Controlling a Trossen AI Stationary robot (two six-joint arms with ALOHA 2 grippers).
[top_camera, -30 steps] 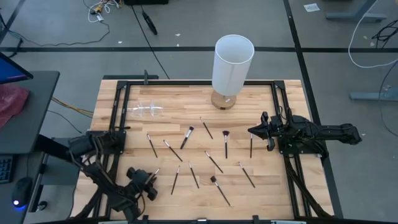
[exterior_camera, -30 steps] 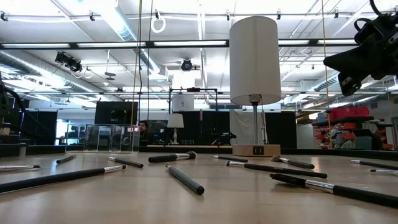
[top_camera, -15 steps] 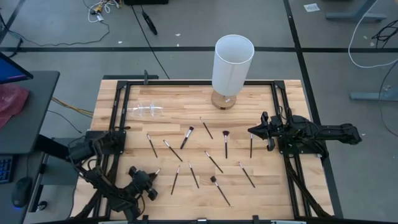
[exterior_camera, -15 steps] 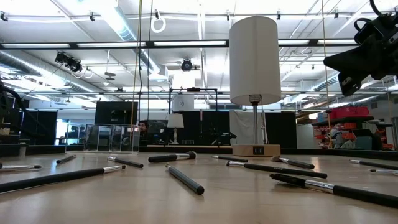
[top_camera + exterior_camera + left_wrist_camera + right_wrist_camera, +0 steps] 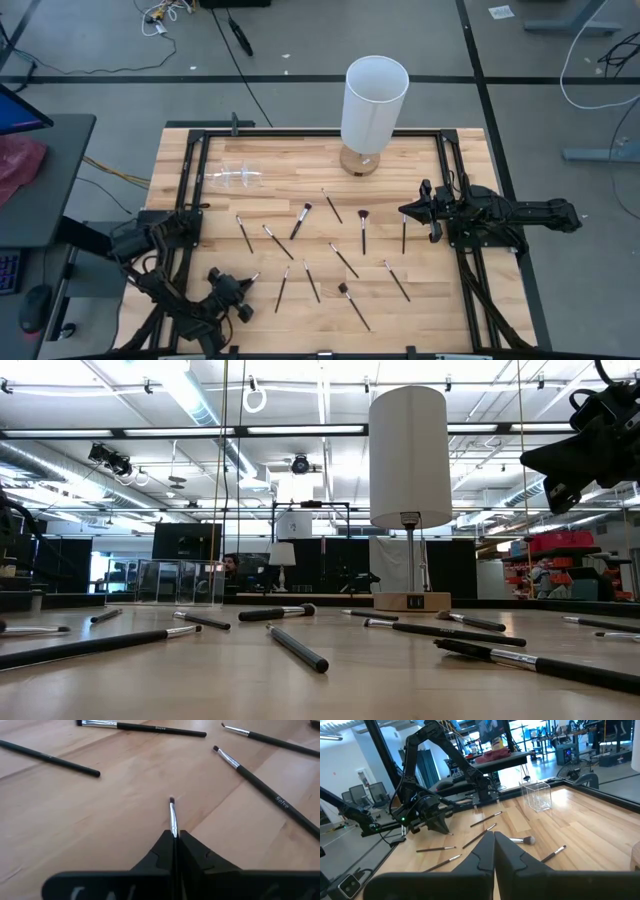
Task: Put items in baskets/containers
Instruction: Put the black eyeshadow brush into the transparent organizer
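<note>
Black brushes (image 5: 342, 259) with silver collars lie on a pale striped-wood bench (image 5: 280, 200). The lamp (image 5: 373, 102) is white on a tan base; the box (image 5: 232, 177) is clear; both arms are black.

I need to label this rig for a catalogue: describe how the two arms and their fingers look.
Both arms are dark, near-black, jointed segments. The left arm carries loose black cables along its links, and a small green light glows on it in the right wrist view. The right arm looks bulkier and blocky. Each gripper ends in two flat, dark, wedge-shaped fingers tapering toward their tips; faint embossed lettering marks the left gripper's housing.
</note>
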